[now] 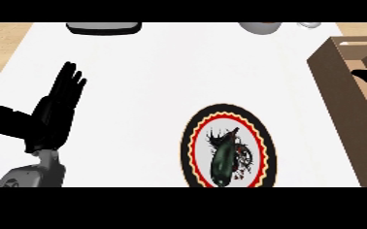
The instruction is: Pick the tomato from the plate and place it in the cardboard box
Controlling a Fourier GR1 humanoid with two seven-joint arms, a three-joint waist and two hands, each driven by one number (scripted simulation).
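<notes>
A round plate (pixel 189 140) with a black, red and yellow rim and a dark drawing lies on the white counter, low and right of centre. On it rests a dark green, elongated thing (pixel 224 159), lying lengthwise; I see no red, round tomato. The brown cardboard box (pixel 335 89) stands at the right edge, its open top partly cut off by the view. My left hand (pixel 50 116) rests at the left, open with its fingers straight and pointing up, far from the plate. Of the right hand only a black fingertip shows, at the right edge over the box.
A dark grey, flat object (pixel 104 27) lies at the counter's back edge. A grey bowl (pixel 259 26) and a white cup (pixel 309 24) stand at the back right. Wide white counter lies between my left hand and the plate.
</notes>
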